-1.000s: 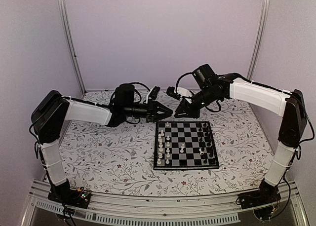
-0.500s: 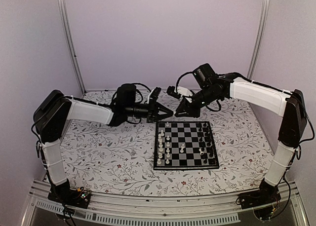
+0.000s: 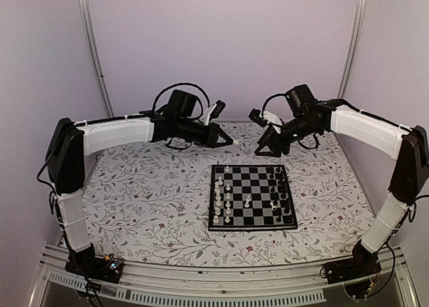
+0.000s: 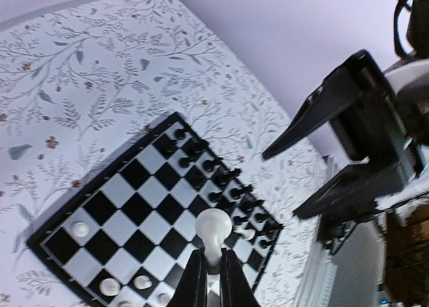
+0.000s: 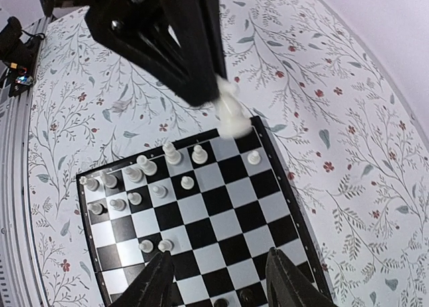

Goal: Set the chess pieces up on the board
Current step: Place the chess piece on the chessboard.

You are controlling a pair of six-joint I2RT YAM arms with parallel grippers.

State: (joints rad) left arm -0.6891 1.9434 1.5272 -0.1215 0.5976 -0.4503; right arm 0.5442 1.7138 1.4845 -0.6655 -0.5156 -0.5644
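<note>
While the left jaws pinch one white piece (image 4: 213,228) by its stem, high above the counter (image 3: 154,206) near the board's (image 3: 252,227) far edge, the right jaws hang spread and empty. Placing is in hand; next it needs lowering onto a free white-side square. One board; fourteen white pieces (image 5: 145,165) standing; black pieces (image 4: 201,146) too crowded to count

Board (image 3: 258,186) centre mostly open, white pieces (image 3: 220,194) crowding left edge, black pieces (image 3: 280,186) right

Floral tbl top (image 3: 147,206), lilac walls (image 3: 221,45), 2 metal posts (image 3: 94,52) at back.
</note>
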